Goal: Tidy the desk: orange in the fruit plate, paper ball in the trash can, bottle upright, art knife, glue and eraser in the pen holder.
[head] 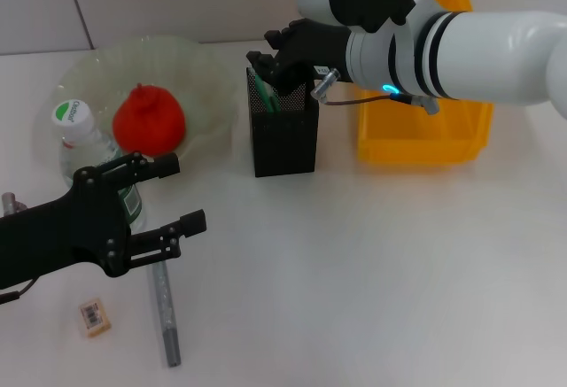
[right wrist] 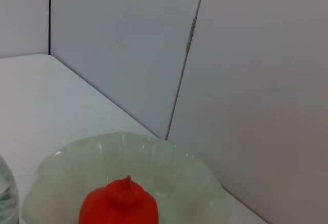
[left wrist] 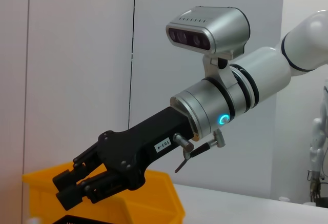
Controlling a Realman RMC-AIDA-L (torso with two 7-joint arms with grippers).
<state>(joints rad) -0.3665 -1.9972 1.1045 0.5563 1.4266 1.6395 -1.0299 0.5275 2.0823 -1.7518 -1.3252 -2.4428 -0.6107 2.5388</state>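
While the right gripper (head: pixel 268 64) hangs over the black pen holder (head: pixel 284 130), its fingers close together above the rim, I cannot tell if something is between them; a green item stands inside. I judge this the step of putting a desk item in the holder. The orange (head: pixel 149 120) lies in the fruit plate (head: pixel 204 68) and the bottle (head: pixel 89 143) stands upright. The left gripper (head: pixel 164 197), released, hovers beside the bottle. Next should come the grey knife (head: pixel 165 309) or eraser (head: pixel 94 316), both flat on the table, needing a low pinch.
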